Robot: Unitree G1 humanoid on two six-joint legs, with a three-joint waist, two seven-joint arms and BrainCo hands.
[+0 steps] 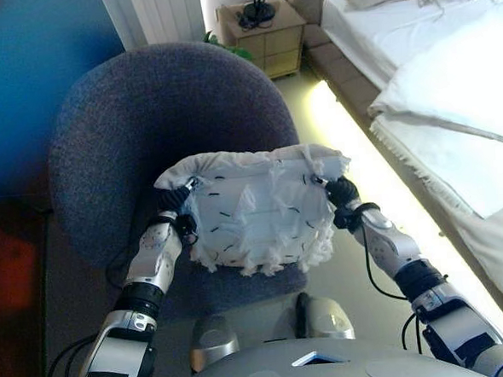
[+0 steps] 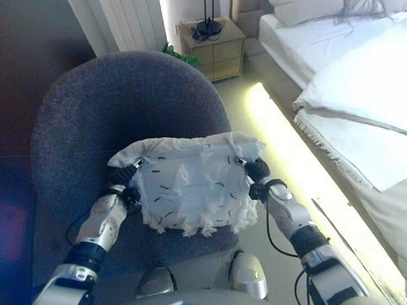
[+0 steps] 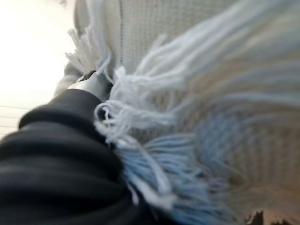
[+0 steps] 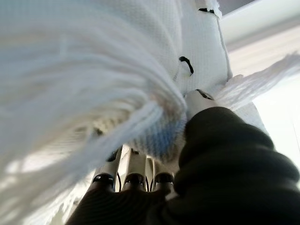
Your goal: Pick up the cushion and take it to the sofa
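Fringed white cushion (image 1: pixel 257 214) sits squeezed between my left hand (image 1: pixel 174 200) and right hand (image 1: pixel 341 191), finger positions unclear, over the grey armchair (image 1: pixel 145 127). Looks soft and light, so side pressure should do.

Both arms reach forward, bent inward. Left hand (image 1: pixel 174 199) and right hand (image 1: pixel 341 191) face each other, pressed against cushion (image 1: pixel 257 214) sides; fingers hidden.
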